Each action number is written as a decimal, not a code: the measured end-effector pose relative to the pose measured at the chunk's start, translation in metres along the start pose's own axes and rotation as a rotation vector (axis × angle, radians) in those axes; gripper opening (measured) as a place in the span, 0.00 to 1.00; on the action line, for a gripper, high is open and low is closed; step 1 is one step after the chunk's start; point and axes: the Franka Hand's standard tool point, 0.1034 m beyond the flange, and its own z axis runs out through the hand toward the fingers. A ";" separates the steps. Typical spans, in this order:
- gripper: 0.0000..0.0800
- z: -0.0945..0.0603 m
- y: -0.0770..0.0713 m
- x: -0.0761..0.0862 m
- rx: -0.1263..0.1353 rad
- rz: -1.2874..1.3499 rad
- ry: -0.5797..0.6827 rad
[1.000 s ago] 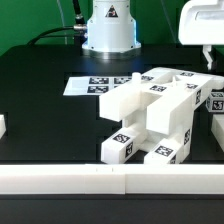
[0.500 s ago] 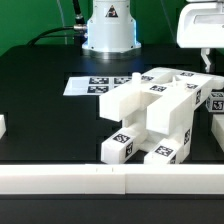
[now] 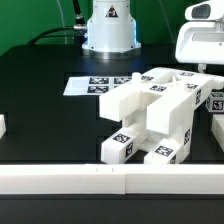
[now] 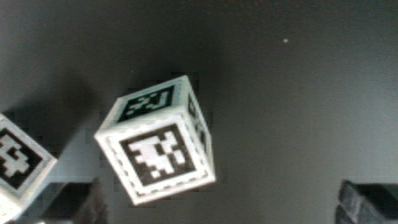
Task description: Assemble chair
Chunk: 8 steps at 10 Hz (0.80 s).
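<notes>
The partly built chair (image 3: 155,115), chunky white blocks with black-and-white tags, stands on the black table at centre right in the exterior view. My gripper (image 3: 208,64) hangs above and behind its right side, clear of it. In the wrist view a white piece's tagged end (image 4: 160,150) lies below, between and ahead of my fingers (image 4: 71,205), and another tagged piece (image 4: 18,160) shows at the edge. My gripper (image 4: 217,205) is open and empty, its jaws wide apart.
The marker board (image 3: 95,85) lies flat behind the chair, in front of the robot base (image 3: 108,30). A white rail (image 3: 110,180) runs along the table's front edge. Loose white pieces sit at the exterior view's left edge (image 3: 2,127) and right edge (image 3: 217,128).
My gripper has come down a little above the chair's right side. The chair and the loose pieces have not moved.
</notes>
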 end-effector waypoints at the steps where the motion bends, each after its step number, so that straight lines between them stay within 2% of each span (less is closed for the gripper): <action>1: 0.81 0.003 0.002 -0.001 -0.004 -0.002 -0.002; 4: 0.81 0.013 0.009 -0.004 -0.023 -0.011 -0.009; 8: 0.81 0.021 0.010 -0.012 -0.037 -0.022 -0.018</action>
